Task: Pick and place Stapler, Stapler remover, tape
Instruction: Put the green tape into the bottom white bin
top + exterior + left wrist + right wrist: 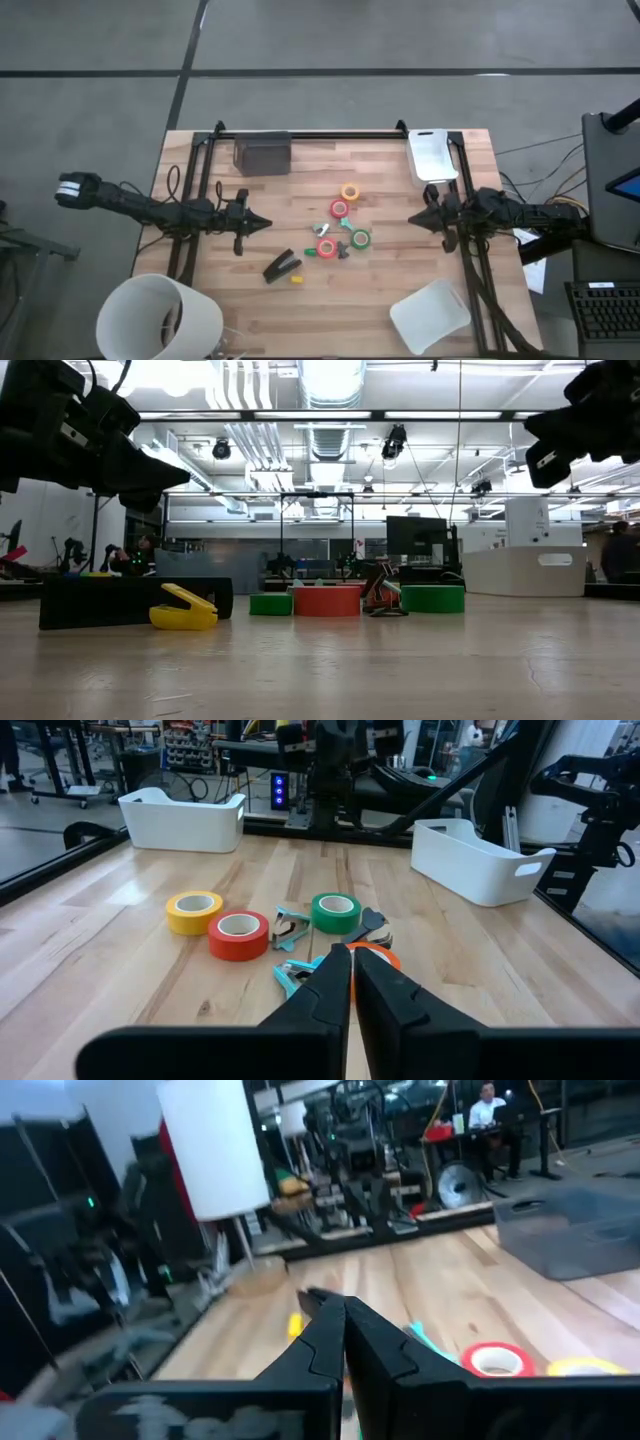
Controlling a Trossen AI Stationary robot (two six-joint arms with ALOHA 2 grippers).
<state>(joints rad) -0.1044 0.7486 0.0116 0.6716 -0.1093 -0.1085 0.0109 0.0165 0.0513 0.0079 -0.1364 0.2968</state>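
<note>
Butcher-block planks make up the table point(240, 290), and nothing of the task has been lifted yet. Near its middle lies the tape: a yellow roll point(350, 192), a red roll point(340, 209), a second red-orange roll point(326, 248) and a green roll point(360, 238), each flat on its side with the core facing up, loosely grouped. Small teal clawed staple removers point(291, 927) lie tucked among the rolls, some touching them, so a grasp there will likely need care not to nudge a neighbour. The stapler point(282, 266) rests a little apart on the left arm's side of the cluster, angled, with a small yellow piece point(296, 279) just beside it; it looks the easiest first pick, with bare wood around it.

Facing the cluster from either side, the left gripper point(262, 224) and the right gripper point(412, 219) hang above the wood with fingers pressed together and nothing between them, evidently poised rather than engaged. The left is nearer the stapler.

Further out, a dark bin point(262, 155) and a white bin point(432, 157) sit along the far edge, and another white bin point(430, 317) sits at the near right corner; these seem the likely drop places. A white cylinder point(158, 318) overhangs the near left corner. Open wood lies between the cluster and each bin, so carrying paths appear unobstructed.
</note>
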